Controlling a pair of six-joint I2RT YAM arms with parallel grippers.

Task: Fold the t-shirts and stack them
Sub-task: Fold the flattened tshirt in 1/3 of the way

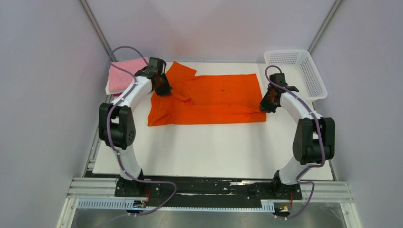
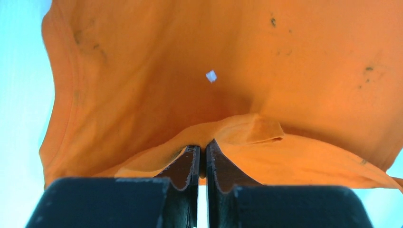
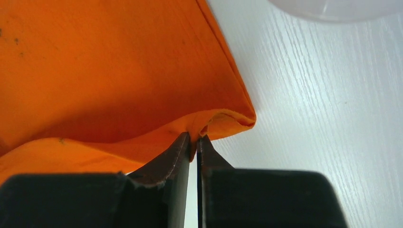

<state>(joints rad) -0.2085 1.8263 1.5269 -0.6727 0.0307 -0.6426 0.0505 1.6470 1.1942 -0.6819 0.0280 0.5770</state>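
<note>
open table [image 1: 214, 147], pink shirt [image 1: 124, 73] left, basket [image 1: 317, 81] right

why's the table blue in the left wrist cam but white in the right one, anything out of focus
Left wrist view: a cool cast tints the white table pale blue and dulls the bright orange cloth t-shirt; the black jaws' near bases are blurred. Right wrist view: neutral colour, crisp table grain, jaw bases likewise soft. Top external view: even light, no glare.
</note>
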